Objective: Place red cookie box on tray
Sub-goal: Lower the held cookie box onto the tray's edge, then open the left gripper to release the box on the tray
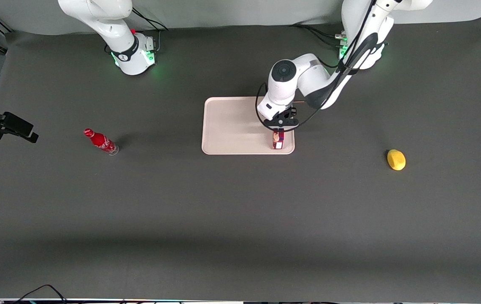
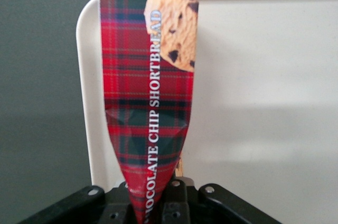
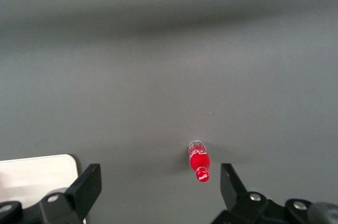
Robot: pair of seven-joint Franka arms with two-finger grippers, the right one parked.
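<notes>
A dark grey table (image 1: 240, 211) is seen spread under both arms, and near its middle the tray (image 1: 232, 126), pale pinkish-white with rounded corners and a low rim, is laid flat. The working left arm (image 1: 308, 82) is reached down over the tray's end that lies toward its own side of the table. The gripper (image 1: 280, 123) is held directly above the tray's corner nearest the front camera on that end, and it is pinched onto the red cookie box (image 1: 278, 140), whose upper end is squeezed and creased between the fingers in the left wrist view (image 2: 150, 102). The box is carried upright, with its lower end over the tray surface close to the rim; whether that end touches the tray cannot be told. Its red tartan print, a cookie picture and the words "CHOCOLATE CHIP SHORTBREAD" are shown along one face. A small red soda bottle (image 1: 101, 142) is found well apart from the tray, toward the parked arm's end of the table, tilted in the front view. A yellow lemon (image 1: 396, 159) is set toward the working arm's end, slightly nearer the front camera than the tray.
</notes>
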